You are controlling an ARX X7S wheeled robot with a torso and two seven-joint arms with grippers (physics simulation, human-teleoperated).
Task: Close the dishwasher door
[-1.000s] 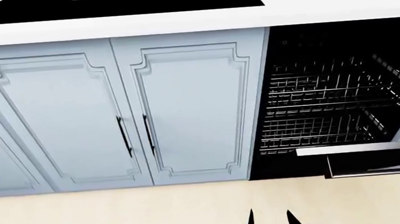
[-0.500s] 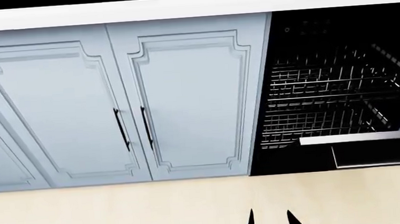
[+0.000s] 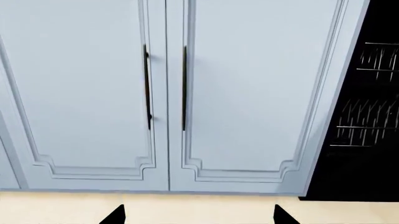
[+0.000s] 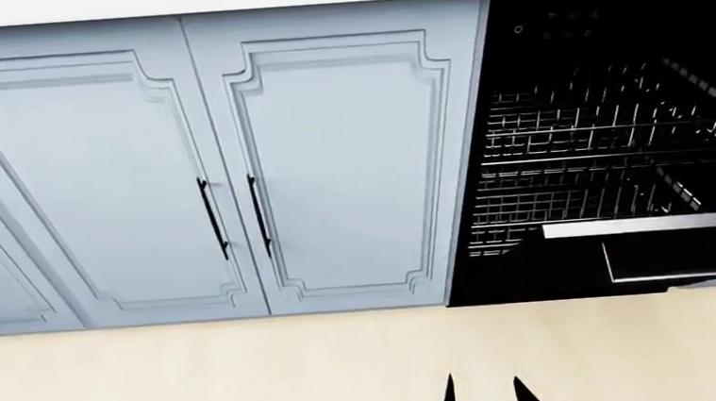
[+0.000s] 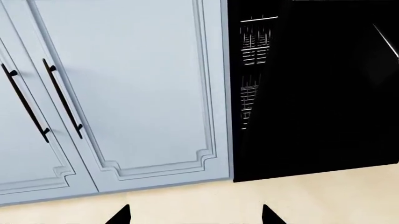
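Dishwasher door (image 4: 683,253) down, wire racks (image 4: 582,161) exposed.
Door right of pale blue cabinet doors (image 4: 223,163); no legible markings. Left gripper (image 3: 198,215), right gripper (image 5: 195,213): tips spread apart, holding nothing.

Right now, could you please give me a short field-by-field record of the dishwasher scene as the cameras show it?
dishwasher door: open, hanging out at the lower right of the head view, cut by the frame edge
wire racks: exposed inside the dark cavity
cabinet doors: pale blue pair, shut, left of the dishwasher
cabinet handles: thin black, vertical, side by side
left gripper: fingertips apart, holding nothing
right gripper: fingertips apart, holding nothing, not touching the door
floor: pale, bare in front of the cabinets
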